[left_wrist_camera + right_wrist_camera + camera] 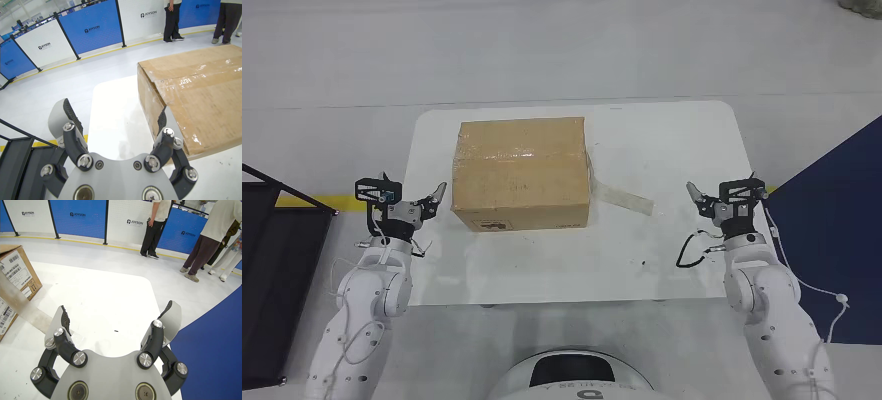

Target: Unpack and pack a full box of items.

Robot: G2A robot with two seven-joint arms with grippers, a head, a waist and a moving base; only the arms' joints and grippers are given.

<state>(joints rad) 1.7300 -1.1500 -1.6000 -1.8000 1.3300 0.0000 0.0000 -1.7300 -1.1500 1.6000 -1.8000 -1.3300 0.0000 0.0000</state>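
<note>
Now, both jaws gape empty: your left gripper (115, 106) hangs just beside the box (522, 170), at its left end, and your right gripper (116, 306) is well off its right. The box sits closed on the table (662, 250), so you'd best start at the loose tape strip (622, 197) on its right end.

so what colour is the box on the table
Brown; the box shows best in the top view.

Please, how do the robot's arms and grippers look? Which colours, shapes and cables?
The left arm and right arm: white rounded shells, thin cables looping near the wrists. The left gripper and right gripper: grey plate, black curved links, silver screws, two pale grey fingers with black textured pads.
</note>
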